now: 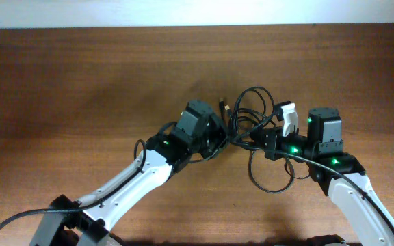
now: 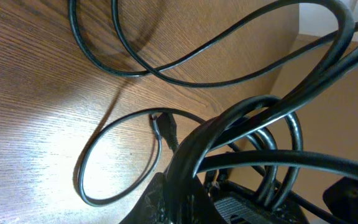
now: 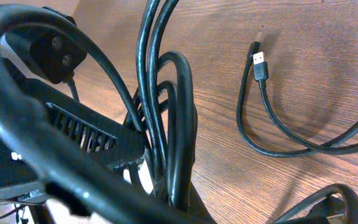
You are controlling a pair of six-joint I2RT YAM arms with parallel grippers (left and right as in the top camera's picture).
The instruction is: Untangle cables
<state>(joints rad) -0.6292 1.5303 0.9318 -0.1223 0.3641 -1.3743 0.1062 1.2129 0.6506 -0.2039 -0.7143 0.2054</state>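
1. We judge the separating step is under way. The thin black flexible cables [image 1: 238, 116] are held bunched above the brown wooden table [image 1: 81, 82], directly between the left gripper [image 1: 217, 140] and the right gripper [image 1: 246, 140].
2. The left gripper's jaws look pinched narrow on several strands. The right gripper's jaws are closed tight, with a bundle rising in front of it.
3. Next, we would draw the grippers apart gently, watching the free silver-tipped USB plug [image 3: 261, 62] ahead of the right gripper.
4. Cords bury both sets of fingertips. We cannot tell which strand each holds, or how many cables there are.
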